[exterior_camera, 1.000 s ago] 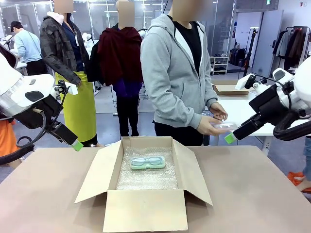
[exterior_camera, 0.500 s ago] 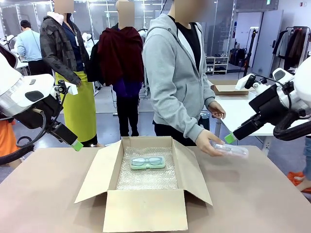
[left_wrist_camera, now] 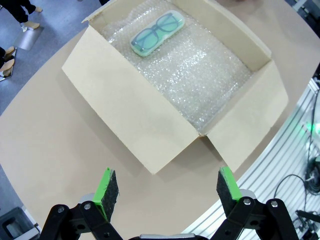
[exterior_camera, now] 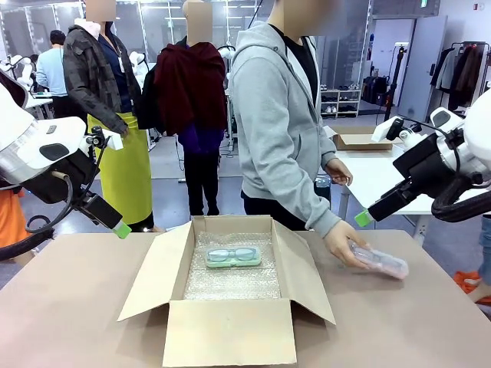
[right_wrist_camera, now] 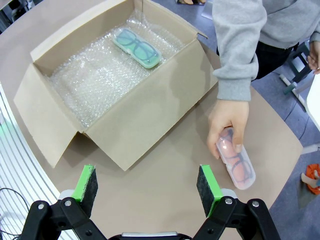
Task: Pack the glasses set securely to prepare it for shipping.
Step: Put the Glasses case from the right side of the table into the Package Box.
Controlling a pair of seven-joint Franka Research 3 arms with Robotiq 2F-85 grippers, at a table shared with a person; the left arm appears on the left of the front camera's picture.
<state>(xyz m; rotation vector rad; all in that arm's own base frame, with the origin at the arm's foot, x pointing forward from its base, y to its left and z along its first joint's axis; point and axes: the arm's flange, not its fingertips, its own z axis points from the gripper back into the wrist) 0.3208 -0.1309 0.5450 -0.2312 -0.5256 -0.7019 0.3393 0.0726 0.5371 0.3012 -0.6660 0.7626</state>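
Hand point(exterior_camera: 343, 244) of person in grey hoodie covers one end of pale pink translucent rounded case point(exterior_camera: 380, 261), which lies on brown table point(exterior_camera: 77, 307) just right of open cardboard box point(exterior_camera: 230, 337). Contents too blurry in front view; right wrist view shows dark frames inside. Mint green translucent case point(exterior_camera: 232, 257) w/ glasses lies flat on bubble wrap point(exterior_camera: 234, 285) at box's far end; near flap hides wrap's near edge. Left gripper point(left_wrist_camera: 167, 185) & right gripper point(right_wrist_camera: 146, 184): green pads wide apart, nothing between, both above table.
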